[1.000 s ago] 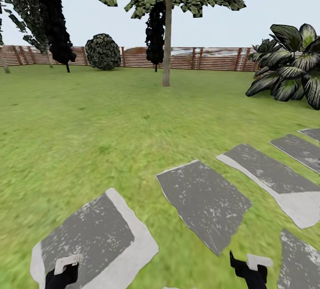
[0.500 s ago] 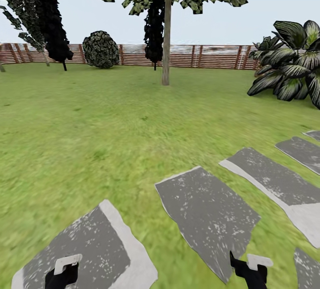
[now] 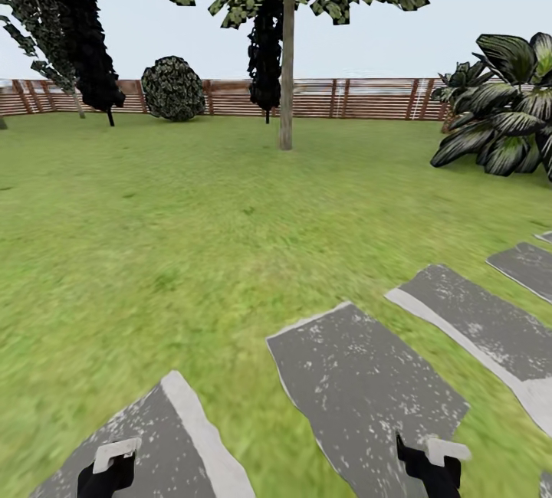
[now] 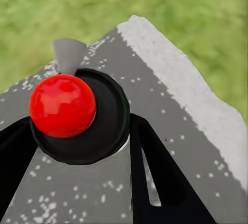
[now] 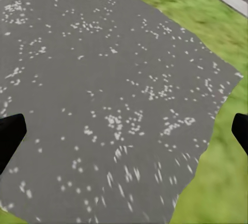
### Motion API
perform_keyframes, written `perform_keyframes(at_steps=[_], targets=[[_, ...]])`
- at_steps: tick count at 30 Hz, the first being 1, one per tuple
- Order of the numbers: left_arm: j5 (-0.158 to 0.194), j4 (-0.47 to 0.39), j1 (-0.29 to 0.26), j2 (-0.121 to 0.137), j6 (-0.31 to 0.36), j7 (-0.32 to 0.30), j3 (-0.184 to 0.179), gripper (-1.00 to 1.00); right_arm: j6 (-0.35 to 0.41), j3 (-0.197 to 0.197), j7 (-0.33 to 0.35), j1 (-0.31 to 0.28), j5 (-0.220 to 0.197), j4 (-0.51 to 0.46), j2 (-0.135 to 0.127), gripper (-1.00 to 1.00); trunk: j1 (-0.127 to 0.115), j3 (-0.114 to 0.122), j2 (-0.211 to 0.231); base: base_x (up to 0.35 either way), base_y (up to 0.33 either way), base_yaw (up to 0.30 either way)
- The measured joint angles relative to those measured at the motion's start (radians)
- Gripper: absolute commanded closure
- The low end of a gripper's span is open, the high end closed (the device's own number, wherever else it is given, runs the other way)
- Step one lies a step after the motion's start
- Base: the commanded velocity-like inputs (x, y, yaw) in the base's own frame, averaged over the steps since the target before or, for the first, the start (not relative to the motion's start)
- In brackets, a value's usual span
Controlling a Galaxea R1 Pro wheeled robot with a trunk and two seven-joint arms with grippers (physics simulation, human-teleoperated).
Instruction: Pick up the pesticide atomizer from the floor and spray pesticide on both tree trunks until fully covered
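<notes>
Your view has rolled forward over the stepping stones (image 3: 360, 383), so the tree trunk (image 3: 286, 76) comes nearer. Your left tool (image 4: 77, 131) pinches the pesticide atomizer (image 4: 77, 115); your right tool (image 5: 124, 131) is spread wide, holding nothing.

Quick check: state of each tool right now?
Left tool: shut on the small dark atomizer with a red ball top.
Right tool: open, holding nothing.

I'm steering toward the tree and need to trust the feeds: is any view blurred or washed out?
Head view: tree trunk and fence sharp, near grass smeared. Left wrist view: red-topped atomizer crisp with a small glare spot, grass behind soft. Right wrist view: paving stone specks streak toward the near edge; no washout.
</notes>
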Motion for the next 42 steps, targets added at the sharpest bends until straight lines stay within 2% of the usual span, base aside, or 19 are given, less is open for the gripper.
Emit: perform_keyframes(at_steps=[42], targets=[[0.0,0.0,0.0,-0.001,0.0,0.0,0.0,1.0,0.0,0.0,0.0,0.0,0.0,0.017,0.0,-1.0,0.0,0.0,0.0,0.338,0.0,0.0]])
